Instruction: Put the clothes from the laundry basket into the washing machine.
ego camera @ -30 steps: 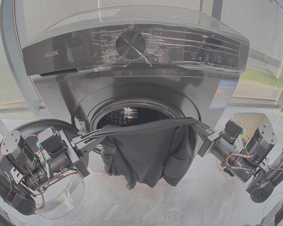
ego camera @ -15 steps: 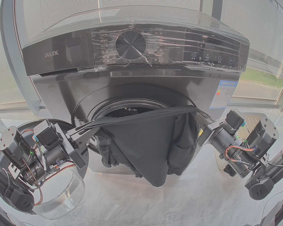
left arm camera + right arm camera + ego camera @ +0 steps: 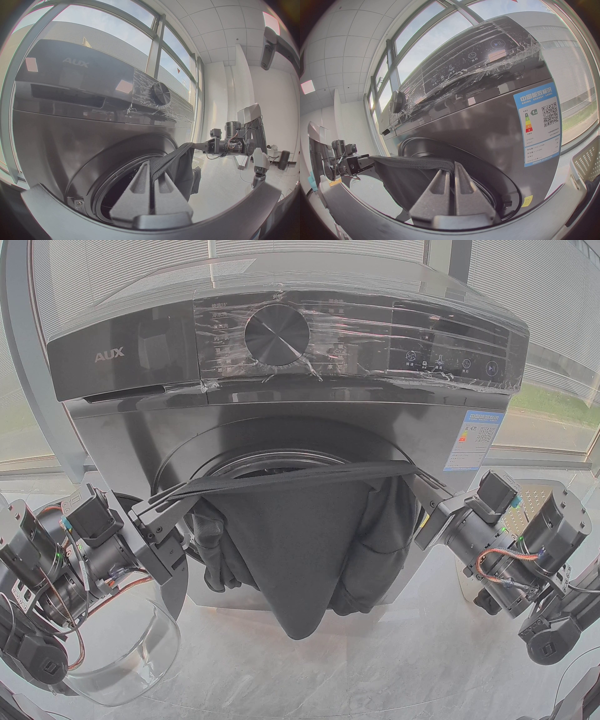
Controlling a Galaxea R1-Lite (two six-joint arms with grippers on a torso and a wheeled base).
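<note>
A dark grey garment (image 3: pixel 300 540) hangs stretched between my two grippers in front of the open drum (image 3: pixel 269 466) of the washing machine (image 3: pixel 281 359). My left gripper (image 3: pixel 164 497) is shut on its left end, and my right gripper (image 3: pixel 414 474) is shut on its right end. The top hem runs taut across the upper part of the drum opening, while the body of the cloth droops to a point low over the floor. In the left wrist view the hem (image 3: pixel 165 157) passes between the closed fingers (image 3: pixel 140 184); the right wrist view shows the same hem (image 3: pixel 418 162) pinched at the fingers (image 3: pixel 465 184).
The machine's round glass door (image 3: pixel 119 640) stands swung open at the lower left, beside my left arm. A pale perforated laundry basket (image 3: pixel 531 499) sits on the floor at the right, behind my right arm. Pale tiled floor lies below the garment.
Both grippers have lifted the garment higher and closer to the machine. The hem now covers most of the drum opening that showed a second ago.
</note>
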